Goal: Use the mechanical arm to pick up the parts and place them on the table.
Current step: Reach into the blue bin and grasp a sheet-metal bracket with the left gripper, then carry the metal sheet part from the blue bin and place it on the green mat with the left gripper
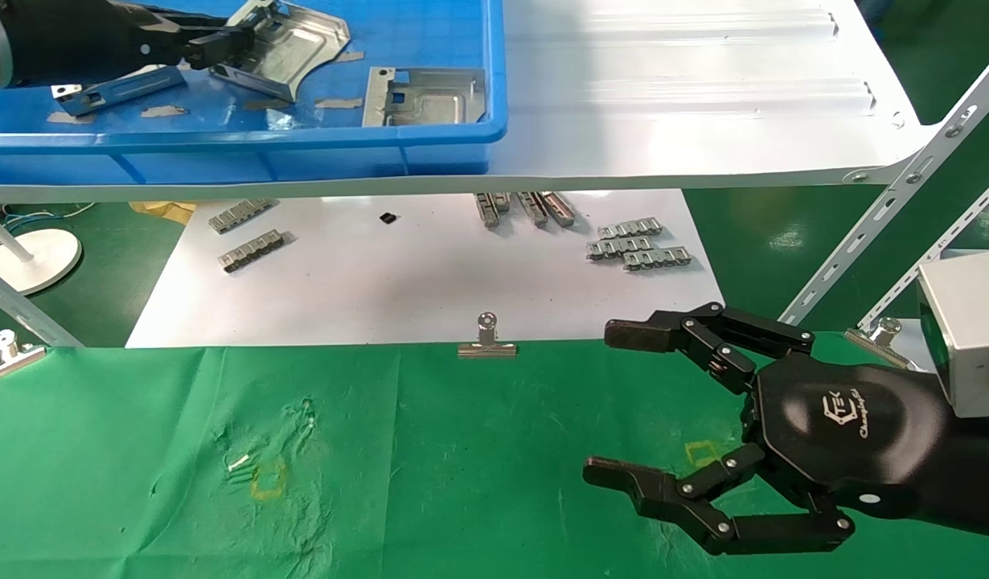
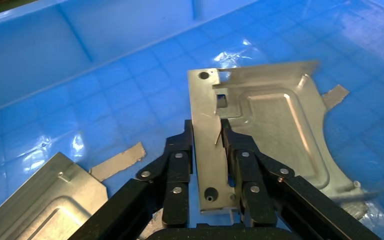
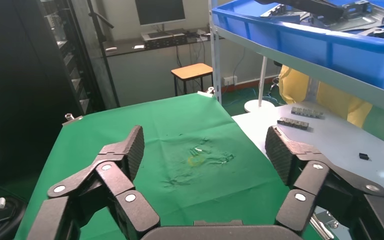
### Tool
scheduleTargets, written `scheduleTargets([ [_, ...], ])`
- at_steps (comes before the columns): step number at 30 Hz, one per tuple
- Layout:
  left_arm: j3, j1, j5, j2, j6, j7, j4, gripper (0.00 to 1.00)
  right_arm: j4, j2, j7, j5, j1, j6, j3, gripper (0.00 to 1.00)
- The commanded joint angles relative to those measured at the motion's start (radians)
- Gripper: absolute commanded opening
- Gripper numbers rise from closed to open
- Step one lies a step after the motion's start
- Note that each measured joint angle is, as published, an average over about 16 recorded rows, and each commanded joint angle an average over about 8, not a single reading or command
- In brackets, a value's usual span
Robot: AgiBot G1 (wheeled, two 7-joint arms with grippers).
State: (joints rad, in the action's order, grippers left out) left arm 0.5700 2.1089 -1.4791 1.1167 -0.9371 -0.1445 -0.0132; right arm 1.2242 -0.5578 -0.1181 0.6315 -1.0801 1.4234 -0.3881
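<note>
In the blue bin on the shelf, my left gripper is shut on the folded edge of a silver-grey part. In the left wrist view both fingers press that edge strip of the part, with the gripper over the bin floor. A second part lies flat near the bin's front wall, and a third lies beside my left arm. My right gripper hangs open and empty over the green table.
The glossy white shelf carries the bin and overhangs a white board with small linked metal strips. A binder clip pins the cloth's far edge. Slanted shelf braces stand at the right.
</note>
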Motion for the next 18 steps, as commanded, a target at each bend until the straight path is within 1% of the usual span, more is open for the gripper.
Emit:
scheduleTargets([
  [1,-0.003,-0.003,0.005,0.004,0.002,0.000,0.001,0.00,0.000,0.000,0.000,0.000,0.000,0.000,0.000,1.00],
  [5,-0.028,-0.009,0.041,-0.007,-0.013,0.023,-0.012,0.00,0.000,0.000,0.000,0.000,0.000,0.000,0.000,1.00],
  [9,-0.051,-0.009,0.074,-0.029,-0.061,0.057,-0.028,0.00,0.000,0.000,0.000,0.000,0.000,0.000,0.000,1.00],
  [13,-0.072,-0.006,0.106,-0.059,-0.142,0.107,-0.049,0.00,0.000,0.000,0.000,0.000,0.000,0.000,0.000,1.00],
  [18,-0.097,-0.003,0.146,-0.102,-0.278,0.180,-0.074,0.00,0.000,0.000,0.000,0.000,0.000,0.000,0.000,1.00],
])
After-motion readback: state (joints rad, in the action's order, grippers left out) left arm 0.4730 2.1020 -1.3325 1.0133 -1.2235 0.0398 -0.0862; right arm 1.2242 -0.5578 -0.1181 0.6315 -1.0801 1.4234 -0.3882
